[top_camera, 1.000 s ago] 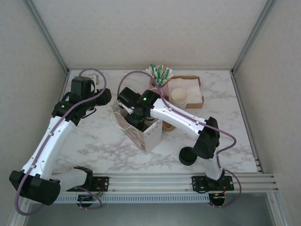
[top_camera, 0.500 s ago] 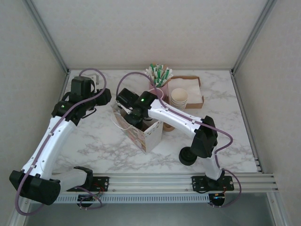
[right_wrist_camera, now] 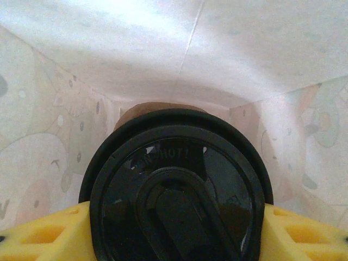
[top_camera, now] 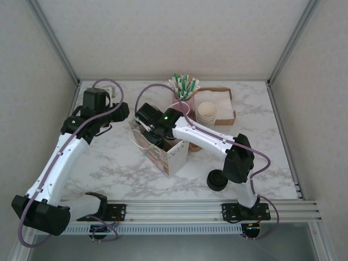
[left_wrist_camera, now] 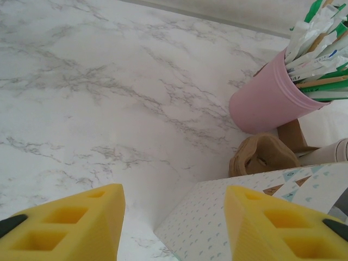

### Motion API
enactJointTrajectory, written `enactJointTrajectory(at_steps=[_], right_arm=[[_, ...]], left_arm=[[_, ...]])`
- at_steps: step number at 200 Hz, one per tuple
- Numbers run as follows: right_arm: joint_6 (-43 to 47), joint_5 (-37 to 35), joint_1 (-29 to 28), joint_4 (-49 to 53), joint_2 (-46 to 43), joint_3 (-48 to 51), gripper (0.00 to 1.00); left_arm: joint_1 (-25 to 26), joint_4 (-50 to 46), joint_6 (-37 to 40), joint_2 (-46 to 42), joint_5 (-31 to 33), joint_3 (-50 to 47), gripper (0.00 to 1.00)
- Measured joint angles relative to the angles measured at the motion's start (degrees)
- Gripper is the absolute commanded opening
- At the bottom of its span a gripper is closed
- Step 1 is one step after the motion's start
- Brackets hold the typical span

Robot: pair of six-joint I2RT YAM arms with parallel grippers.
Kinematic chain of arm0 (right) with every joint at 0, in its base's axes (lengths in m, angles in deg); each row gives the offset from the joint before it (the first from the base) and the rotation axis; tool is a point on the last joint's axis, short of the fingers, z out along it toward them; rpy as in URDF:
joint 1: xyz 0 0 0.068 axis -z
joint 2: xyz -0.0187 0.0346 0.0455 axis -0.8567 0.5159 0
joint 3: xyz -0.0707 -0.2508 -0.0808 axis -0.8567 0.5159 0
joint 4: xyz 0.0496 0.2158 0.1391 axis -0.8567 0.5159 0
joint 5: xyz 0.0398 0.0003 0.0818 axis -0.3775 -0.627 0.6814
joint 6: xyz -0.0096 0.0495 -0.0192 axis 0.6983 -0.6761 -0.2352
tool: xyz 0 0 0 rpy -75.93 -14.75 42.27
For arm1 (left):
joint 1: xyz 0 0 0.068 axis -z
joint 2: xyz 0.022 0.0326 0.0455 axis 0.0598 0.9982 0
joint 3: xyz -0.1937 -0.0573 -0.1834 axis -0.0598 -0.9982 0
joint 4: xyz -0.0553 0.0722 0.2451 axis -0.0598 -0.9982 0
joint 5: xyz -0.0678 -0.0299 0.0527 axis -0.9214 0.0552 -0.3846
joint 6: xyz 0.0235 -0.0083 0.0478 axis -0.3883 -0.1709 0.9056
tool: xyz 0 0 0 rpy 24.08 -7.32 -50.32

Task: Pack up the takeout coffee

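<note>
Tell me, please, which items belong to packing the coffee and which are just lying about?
Job: lidded coffee cup, white paper bag, brown pulp carrier.
Lying about: pink straw cup, cream cups, napkin box, loose black lid.

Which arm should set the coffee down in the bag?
Right. Its gripper clasps the black-lidded cup inside the white paper bag. The left gripper hangs open outside the bag, over the marble table, holding nothing.

Bright even overhead light, soft shadows, wrist views blurred up close
</note>
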Motion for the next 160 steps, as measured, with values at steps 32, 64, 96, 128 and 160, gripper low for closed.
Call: enactJointTrajectory(at_steps=[32, 64, 96, 128, 160], right_arm=[[-0.3, 0.2, 0.1, -0.2, -0.7, 0.7, 0.58], [-0.3, 0.2, 0.1, 0.7, -1.4, 0.7, 0.59], [-0.4, 0.2, 0.1, 0.2, -3.1, 1.9, 0.59], [-0.4, 0.2, 0.1, -1.4, -4.0, 2.8, 0.58], [-0.4, 0.0, 0.1, -3.5, -4.0, 3.1, 0.58]], left_arm=[[0.0, 0.0, 0.0, 0.2, -0.1, 0.0, 0.51], [0.0, 0.0, 0.0, 0.3, -0.2, 0.0, 0.51], [0.0, 0.0, 0.0, 0.3, -0.2, 0.0, 0.51], [0.0, 0.0, 0.0, 0.3, -0.2, 0.0, 0.51], [0.0, 0.0, 0.0, 0.3, -0.2, 0.0, 0.51]])
